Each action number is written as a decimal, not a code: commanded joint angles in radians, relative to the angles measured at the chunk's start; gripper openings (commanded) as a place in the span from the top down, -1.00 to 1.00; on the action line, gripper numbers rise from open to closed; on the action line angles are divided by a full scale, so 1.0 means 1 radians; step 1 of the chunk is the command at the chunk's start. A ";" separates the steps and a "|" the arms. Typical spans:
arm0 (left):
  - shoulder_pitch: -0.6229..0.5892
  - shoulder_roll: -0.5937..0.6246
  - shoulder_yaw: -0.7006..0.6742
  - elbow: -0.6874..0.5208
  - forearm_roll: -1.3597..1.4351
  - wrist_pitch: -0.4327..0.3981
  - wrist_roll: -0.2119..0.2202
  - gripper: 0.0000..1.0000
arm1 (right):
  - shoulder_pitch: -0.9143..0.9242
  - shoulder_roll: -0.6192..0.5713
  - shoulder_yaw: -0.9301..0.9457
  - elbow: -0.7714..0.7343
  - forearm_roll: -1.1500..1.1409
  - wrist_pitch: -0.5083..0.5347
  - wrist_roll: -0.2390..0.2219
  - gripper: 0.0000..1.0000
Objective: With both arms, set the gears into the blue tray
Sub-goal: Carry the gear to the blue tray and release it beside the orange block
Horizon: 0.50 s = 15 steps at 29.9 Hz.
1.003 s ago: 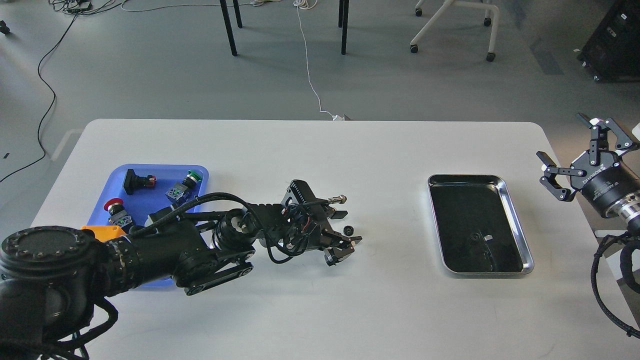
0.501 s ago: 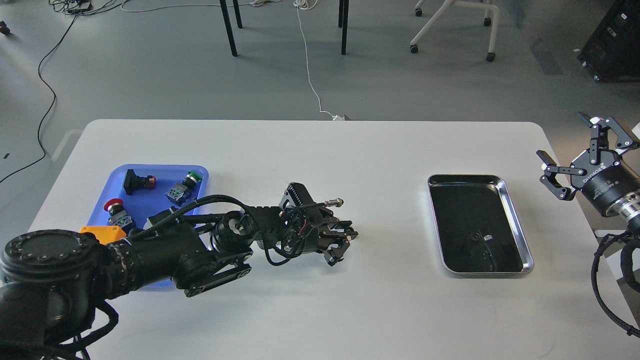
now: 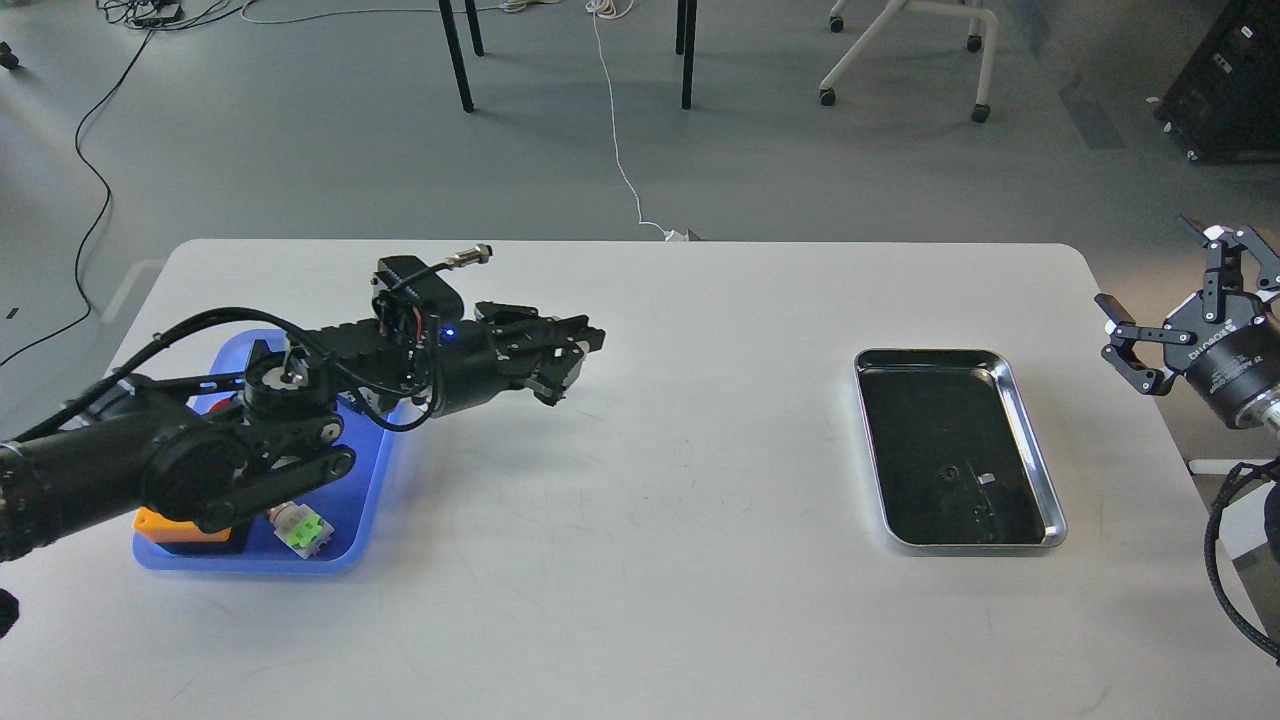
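My left gripper [image 3: 574,364] hovers above the white table [image 3: 640,560], a little right of the blue tray [image 3: 372,488]. Its jaws are drawn together; the gear it holds is hidden between the dark fingers. The arm crosses over the tray's far half. The steel tray [image 3: 1048,478] on the right is empty. My right gripper [image 3: 1143,262] hangs open beyond the table's right edge, holding nothing.
In the blue tray's near end lie an orange block [image 3: 176,524] and a green-and-white switch [image 3: 300,530]; the arm covers its other contents. Chair and table legs stand on the floor behind the table.
The left gripper shut on the gear lying mid-table, then lifted and swung left toward the blue tray; the gear is gone from the table. The right gripper drifted slightly right.
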 commanded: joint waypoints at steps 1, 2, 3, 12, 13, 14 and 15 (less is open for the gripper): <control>0.019 0.186 0.012 0.001 -0.016 0.000 -0.060 0.70 | 0.000 -0.001 0.000 0.000 0.000 0.000 0.000 -0.97; 0.042 0.231 0.018 0.005 -0.015 0.000 -0.071 0.70 | 0.000 0.001 0.000 0.000 0.000 0.000 0.000 -0.97; 0.066 0.262 0.024 0.008 -0.012 0.002 -0.079 0.70 | 0.000 0.001 0.001 0.000 0.000 0.000 0.000 -0.97; 0.212 0.281 0.017 0.232 -0.024 0.012 -0.162 0.70 | 0.006 0.008 0.006 0.001 -0.001 0.000 0.000 -0.97; 0.215 0.271 0.015 0.237 -0.027 0.016 -0.162 0.69 | 0.008 0.008 0.006 0.001 -0.003 0.000 0.000 -0.97; 0.215 0.265 0.017 0.237 -0.027 0.019 -0.162 0.69 | 0.008 0.008 0.006 0.001 -0.003 0.000 0.000 -0.97; 0.217 0.264 0.020 0.237 -0.027 0.023 -0.162 0.68 | 0.009 0.007 0.006 0.001 -0.003 0.000 0.000 -0.97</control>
